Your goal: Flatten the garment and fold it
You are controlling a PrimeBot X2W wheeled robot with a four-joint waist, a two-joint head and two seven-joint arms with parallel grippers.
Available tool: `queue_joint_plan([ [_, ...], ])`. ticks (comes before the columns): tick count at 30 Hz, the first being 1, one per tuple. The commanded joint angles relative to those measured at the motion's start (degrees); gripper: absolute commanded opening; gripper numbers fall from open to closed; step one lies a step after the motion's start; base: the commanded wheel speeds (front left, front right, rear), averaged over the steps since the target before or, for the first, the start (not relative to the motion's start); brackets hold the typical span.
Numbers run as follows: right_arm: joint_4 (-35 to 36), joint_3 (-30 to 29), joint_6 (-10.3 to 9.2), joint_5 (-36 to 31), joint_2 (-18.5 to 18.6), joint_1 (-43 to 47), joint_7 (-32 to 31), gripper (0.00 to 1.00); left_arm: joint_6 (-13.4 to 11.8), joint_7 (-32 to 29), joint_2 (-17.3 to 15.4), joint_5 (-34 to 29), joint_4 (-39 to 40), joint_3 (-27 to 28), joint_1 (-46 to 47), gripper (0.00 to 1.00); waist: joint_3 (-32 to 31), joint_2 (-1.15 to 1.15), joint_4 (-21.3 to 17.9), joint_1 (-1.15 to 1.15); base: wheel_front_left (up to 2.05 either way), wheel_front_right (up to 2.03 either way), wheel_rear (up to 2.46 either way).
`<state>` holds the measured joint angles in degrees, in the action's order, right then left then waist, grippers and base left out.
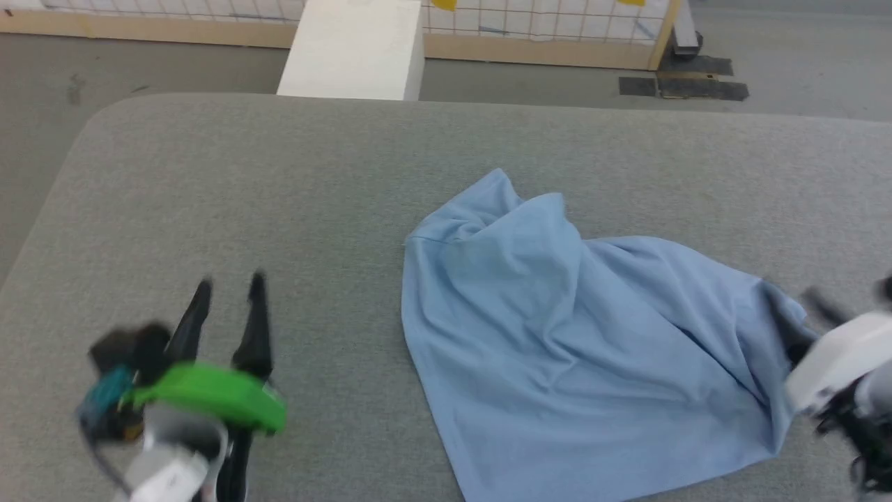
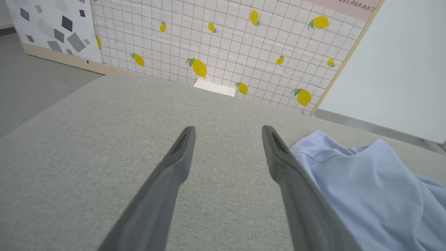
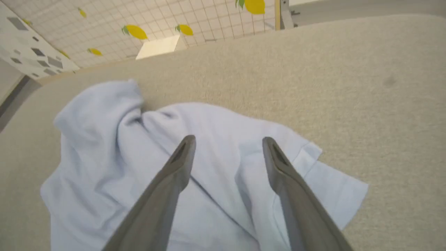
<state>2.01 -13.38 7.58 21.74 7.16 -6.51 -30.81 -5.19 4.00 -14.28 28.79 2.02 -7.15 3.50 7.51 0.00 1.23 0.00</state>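
Observation:
The garment (image 1: 578,335) is a light blue T-shirt lying crumpled and creased on the grey padded table (image 1: 293,181), right of centre. My left gripper (image 1: 230,282) hovers open over bare table to the garment's left; in the left wrist view this left gripper (image 2: 228,130) has the garment (image 2: 376,188) just beyond its right finger. My right gripper (image 1: 847,296), blurred at the frame's right edge, is at the garment's right end. In the right wrist view the right gripper (image 3: 228,141) stands open above the garment (image 3: 216,139), nothing between its fingers, a sleeve (image 3: 334,188) lying to its right.
A white box (image 1: 355,49) stands on the floor behind the table's far edge. A tiled wall panel with lemon prints (image 2: 223,45) runs along the back. Dark floor mats (image 1: 683,84) lie at the far right. Bare table surface stretches left of the garment.

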Motion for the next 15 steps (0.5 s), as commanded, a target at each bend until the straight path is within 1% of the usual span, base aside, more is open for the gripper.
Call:
queue_joint_plan([
  [1, 0.66, -2.56, -0.09, -0.32, -0.48, -1.59, 2.79, 1.0, 0.89, -1.67, -0.62, -0.58, 0.22, -1.16, 3.96, 1.0, 0.48, 0.0, -0.99, 0.0, 0.0, 0.0, 0.0],
  [2, 0.93, -4.58, -0.09, -1.13, -1.02, -2.46, 5.0, 1.0, 1.62, -3.78, -0.82, -0.69, -0.14, -2.45, 6.57, 1.0, 0.97, 0.0, -1.42, 0.0, 0.0, 0.0, 0.0],
  [4, 0.79, -7.13, -0.09, -2.73, -1.82, -3.66, 7.43, 1.0, 3.14, -8.35, -1.16, -1.07, -2.13, -5.14, 12.1, 1.0, 1.95, 0.0, -2.26, 0.0, 0.0, 0.0, 0.0],
  [6, 0.37, -8.15, -0.09, -4.18, -2.47, -4.51, 8.41, 1.0, 4.51, -14.16, -1.28, -1.48, -6.05, -7.99, 17.96, 1.0, 3.17, 0.0, -3.32, 0.0, 0.0, 0.0, 0.0],
  [8, 0.0, -7.8, -0.09, -5.12, -2.98, -5.17, 8.46, 1.0, 5.55, -20.03, -0.57, -0.98, -10.61, -10.11, 23.71, 1.0, 4.74, 0.0, -4.68, 0.0, 0.0, 0.0, 0.0],
  [10, -0.25, -7.01, -0.09, -5.17, -3.46, -5.67, 8.36, 1.0, 6.13, -26.19, 0.02, -0.37, -15.53, -11.71, 28.74, 1.0, 6.26, 0.0, -6.21, 0.0, 0.0, 0.0, 0.0],
  [11, -0.34, -6.63, -0.09, -5.12, -3.61, -5.84, 8.35, 1.0, 6.08, -28.7, 0.27, -0.04, -17.55, -12.08, 30.65, 1.0, 6.95, 0.0, -6.96, 0.0, 0.0, 0.0, 0.0],
  [13, -0.76, -5.92, -0.09, -4.91, -3.87, -6.22, 8.53, 1.0, 5.67, -35.68, 0.26, 0.12, -22.55, -13.39, 34.51, 1.0, 8.54, 0.0, -8.68, 0.0, 0.0, 0.0, 0.0],
  [15, -1.24, -5.46, -0.09, -4.82, -4.01, -6.44, 8.78, 1.0, 5.46, -40.51, 0.14, 0.19, -25.98, -14.34, 36.88, 1.0, 9.62, 0.0, -9.95, 0.0, 0.0, 0.0, 0.0],
])
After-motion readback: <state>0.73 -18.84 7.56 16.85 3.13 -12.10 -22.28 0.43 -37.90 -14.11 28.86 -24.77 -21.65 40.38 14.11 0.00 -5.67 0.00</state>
